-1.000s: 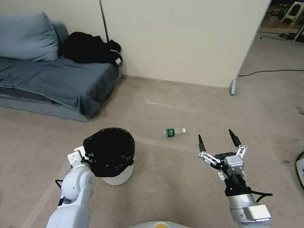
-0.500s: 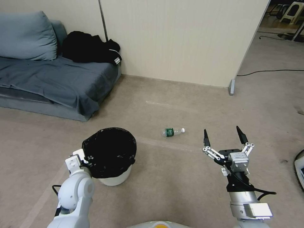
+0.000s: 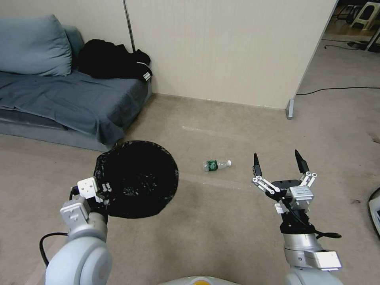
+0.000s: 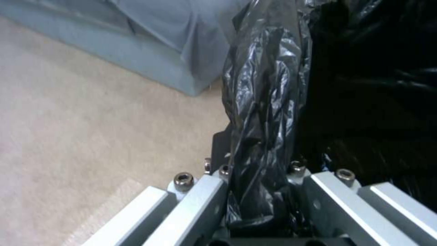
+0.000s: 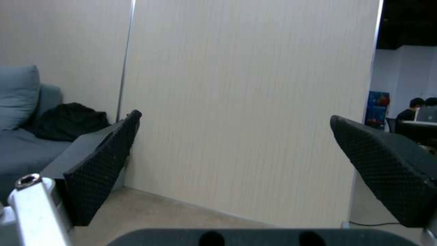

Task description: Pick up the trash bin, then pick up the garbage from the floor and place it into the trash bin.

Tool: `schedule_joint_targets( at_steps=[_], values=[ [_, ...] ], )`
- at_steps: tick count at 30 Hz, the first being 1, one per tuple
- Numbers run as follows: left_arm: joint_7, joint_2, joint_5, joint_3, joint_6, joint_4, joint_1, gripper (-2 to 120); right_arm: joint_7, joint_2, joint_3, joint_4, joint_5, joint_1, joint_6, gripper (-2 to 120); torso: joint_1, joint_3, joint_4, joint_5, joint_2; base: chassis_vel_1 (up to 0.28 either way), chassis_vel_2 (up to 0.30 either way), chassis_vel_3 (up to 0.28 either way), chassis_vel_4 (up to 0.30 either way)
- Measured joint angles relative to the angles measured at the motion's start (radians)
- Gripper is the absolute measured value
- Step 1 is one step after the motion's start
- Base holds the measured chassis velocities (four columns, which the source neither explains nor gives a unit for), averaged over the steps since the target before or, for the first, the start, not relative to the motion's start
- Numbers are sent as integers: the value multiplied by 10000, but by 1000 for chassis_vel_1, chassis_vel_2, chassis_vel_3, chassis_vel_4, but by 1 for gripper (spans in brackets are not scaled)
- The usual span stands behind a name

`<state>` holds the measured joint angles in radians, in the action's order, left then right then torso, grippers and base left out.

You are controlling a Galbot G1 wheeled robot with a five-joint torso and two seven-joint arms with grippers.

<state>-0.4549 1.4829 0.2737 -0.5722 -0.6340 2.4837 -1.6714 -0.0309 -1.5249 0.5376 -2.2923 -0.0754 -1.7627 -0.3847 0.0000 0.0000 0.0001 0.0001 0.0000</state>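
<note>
1. Left gripper (image 3: 103, 189), near left: clamped on the left rim of the round trash bin lined with a black plastic bag (image 3: 136, 179); bin held clear of the floor, mouth tipped toward the camera. In the left wrist view, bunched black liner (image 4: 264, 136) pinched between the two metal finger bars (image 4: 200, 201).
2. Right gripper (image 3: 278, 165), near right: spread wide, black-tipped fingers (image 3: 256, 166) pointing away and up, nothing between them, nothing touched. In the right wrist view, textured black pads (image 5: 102, 171) far apart against the pale wall panel (image 5: 245, 102).
3. Small clear plastic bottle with a green label and white cap (image 3: 216, 164): lying on its side on the beige carpet (image 3: 221, 221), between bin and right gripper, slightly farther off, apart from both.
4. Far left: grey sofa (image 3: 71, 103) with a grey cushion (image 3: 33, 45) and a black garment (image 3: 113, 61).
5. Far centre: beige partition wall (image 3: 221, 47), ending at a metal foot (image 3: 291, 109); open passage to its right with a black cable (image 3: 336, 90) on the floor.
6. Bare carpet around the bottle on all sides.
</note>
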Motion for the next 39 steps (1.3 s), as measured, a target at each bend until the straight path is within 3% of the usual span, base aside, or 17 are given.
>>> schedule_joint_targets(
  at_steps=[11,21,39],
  values=[
    [629,567,-1807,840,912,234,-1276,1,-399,-276,-131,317,-261,-220,-244,100,-1,0,-1,-1,0,0,0,0,0],
    [761,949,-2611,1277,1777,151,-1810,1,-336,-425,-85,426,-204,-309,-355,100,-2,-1,-1,1,1,-25,26,24,-27],
    [854,980,-2864,1359,1807,-28,-1748,1,-272,-470,-25,482,-112,-242,-200,100,0,0,0,-1,0,-155,153,153,-158]
  ],
)
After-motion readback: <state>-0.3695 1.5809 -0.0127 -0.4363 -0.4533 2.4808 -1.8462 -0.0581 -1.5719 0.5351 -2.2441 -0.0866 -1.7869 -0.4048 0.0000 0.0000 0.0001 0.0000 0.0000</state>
